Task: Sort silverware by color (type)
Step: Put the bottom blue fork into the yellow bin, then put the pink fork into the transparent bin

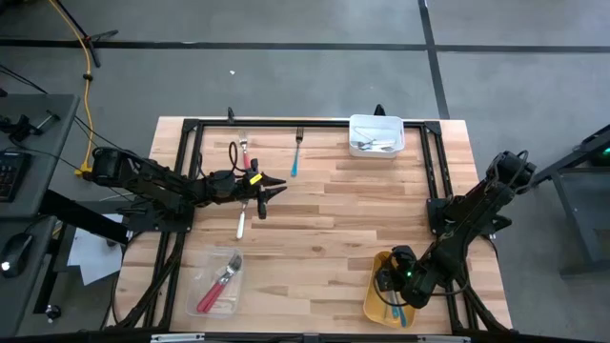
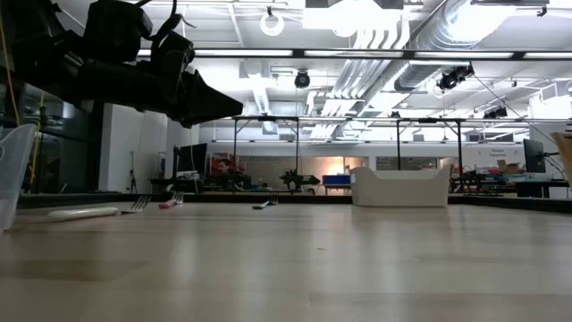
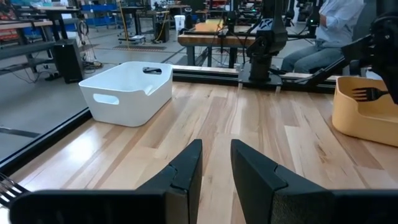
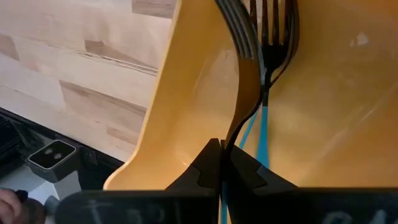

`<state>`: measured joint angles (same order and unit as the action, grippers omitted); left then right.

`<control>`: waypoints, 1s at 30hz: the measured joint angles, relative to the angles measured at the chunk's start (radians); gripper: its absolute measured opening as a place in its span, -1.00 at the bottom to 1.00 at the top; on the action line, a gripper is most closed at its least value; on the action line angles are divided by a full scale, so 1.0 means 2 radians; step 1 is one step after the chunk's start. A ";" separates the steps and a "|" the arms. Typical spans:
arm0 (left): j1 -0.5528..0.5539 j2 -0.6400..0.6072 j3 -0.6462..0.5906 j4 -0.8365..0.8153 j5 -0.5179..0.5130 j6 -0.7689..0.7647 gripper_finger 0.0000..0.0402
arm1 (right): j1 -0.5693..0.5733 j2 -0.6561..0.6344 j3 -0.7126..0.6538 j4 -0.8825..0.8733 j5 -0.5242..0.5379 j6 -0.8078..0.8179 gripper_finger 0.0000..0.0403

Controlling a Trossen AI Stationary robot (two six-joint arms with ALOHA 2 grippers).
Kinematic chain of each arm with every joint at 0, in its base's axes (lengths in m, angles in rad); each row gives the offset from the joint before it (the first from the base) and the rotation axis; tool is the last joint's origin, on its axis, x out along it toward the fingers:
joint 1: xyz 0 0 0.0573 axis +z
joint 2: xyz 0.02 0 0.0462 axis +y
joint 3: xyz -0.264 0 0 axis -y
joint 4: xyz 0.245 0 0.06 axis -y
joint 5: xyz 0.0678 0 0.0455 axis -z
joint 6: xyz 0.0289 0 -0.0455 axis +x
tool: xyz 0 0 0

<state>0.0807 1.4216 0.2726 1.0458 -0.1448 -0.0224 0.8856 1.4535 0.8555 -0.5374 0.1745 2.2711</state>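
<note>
White-handled utensil (image 1: 241, 222) lies on the bare wood directly under my left gripper (image 1: 272, 187), at roughly 7 o'clock from its fingertips, long axis running 12 to 6 across the table. I judge it the nearest loose piece and the left arm the nearer by far. Left jaws stand slightly parted with nothing between them, hovering above the table. A red-handled utensil (image 1: 246, 153) lies just at 11 o'clock of that gripper, and a teal-handled utensil (image 1: 296, 157) at about 1 o'clock, both pointing 12 to 6. Nothing stands between the jaws and the white piece; the arm's own wrist overhangs it. Right gripper (image 1: 399, 279) sits low over the yellow bin (image 1: 376, 297) at the table's 5 o'clock corner, jaws pressed together on a thin dark fork (image 4: 245, 81) with teal handles beneath. The white bin (image 1: 376, 134) at 1 o'clock holds silver pieces; the clear tray (image 1: 217, 284) at 7 o'clock holds red-handled ones
</note>
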 joint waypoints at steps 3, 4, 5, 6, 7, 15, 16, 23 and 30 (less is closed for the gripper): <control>0.000 0.000 0.000 0.000 0.000 0.000 -0.61 | 0.000 0.000 0.000 -0.005 0.000 0.000 -0.99; 0.000 0.000 0.000 0.000 0.000 -0.001 -0.61 | 0.000 0.000 0.000 -0.009 0.000 0.000 -0.99; 0.000 0.000 0.000 0.000 0.000 -0.001 -0.61 | 0.000 0.000 0.000 -0.015 0.000 0.000 -0.99; 0.000 0.000 0.000 0.000 0.000 -0.001 -0.61 | 0.000 0.000 0.000 -0.019 0.000 0.000 -0.99; 0.000 0.000 0.000 0.000 0.000 -0.001 -0.61 | 0.000 0.000 0.000 -0.022 0.000 0.000 -0.99; 0.000 0.000 0.000 0.000 0.000 -0.001 -0.61 | -0.001 0.000 0.000 -0.025 -0.027 -0.001 -0.65; 0.000 0.000 0.000 0.000 0.000 -0.001 -0.61 | -0.001 0.000 0.000 -0.025 -0.038 -0.001 -0.59; 0.000 0.000 0.000 0.000 0.000 -0.001 -0.61 | -0.002 -0.026 0.017 -0.078 -0.056 -0.047 -0.38; 0.000 0.000 0.001 0.000 0.000 0.008 -0.61 | -0.044 -0.058 0.066 -0.196 0.029 -0.217 -0.70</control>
<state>0.0805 1.4216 0.2737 1.0462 -0.1448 -0.0059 0.7984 1.3384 0.9882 -0.9295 0.2331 1.8372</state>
